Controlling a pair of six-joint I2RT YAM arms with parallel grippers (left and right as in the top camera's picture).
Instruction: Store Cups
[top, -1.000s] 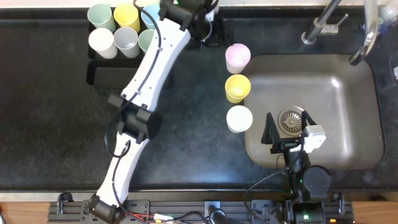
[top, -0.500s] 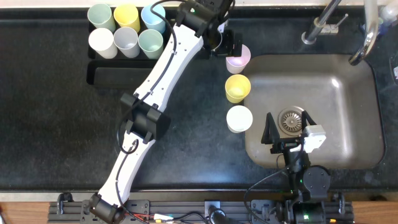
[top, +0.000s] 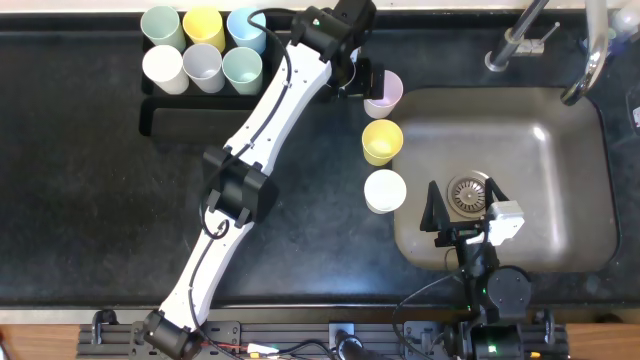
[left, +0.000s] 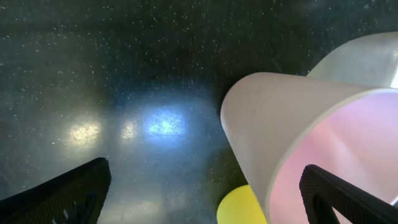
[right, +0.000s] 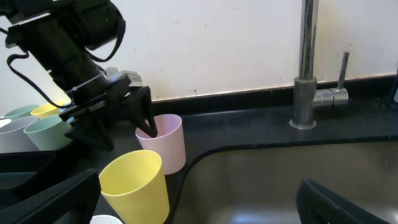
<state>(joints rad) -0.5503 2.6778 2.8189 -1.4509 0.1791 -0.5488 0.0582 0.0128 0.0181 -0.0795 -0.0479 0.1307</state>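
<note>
Left end effector (top: 362, 80) is at the pink cup (top: 385, 92), released. In the left wrist view the jaws stand wide with the cup's near wall between them, one finger outside and the other looking to be over the cup's mouth, so this reads as a rim pinch set up but not yet closed. The pink cup stands upright on the counter (top: 80, 200) at the sink (top: 560, 255) edge. A yellow cup (top: 382, 141) is just beside it and a white cup (top: 385, 190) comes next in the same row. Six more cups stand in the black tray (top: 160, 118) at the counter's far left corner, which is probably where the pink cup goes. Right end effector (top: 462, 200) hangs over the sink basin, released and holding nothing. Risks: the cup looks light and thin-walled, so a finger nudging the rim before closing could tip it into the sink or onto the yellow cup. A pinch on one wall only may slip or let the cup swing when lifted. If the inner finger sits too shallow, the cup could drop on the way. Carried low toward the tray, it could knock the cups already standing there.
</note>
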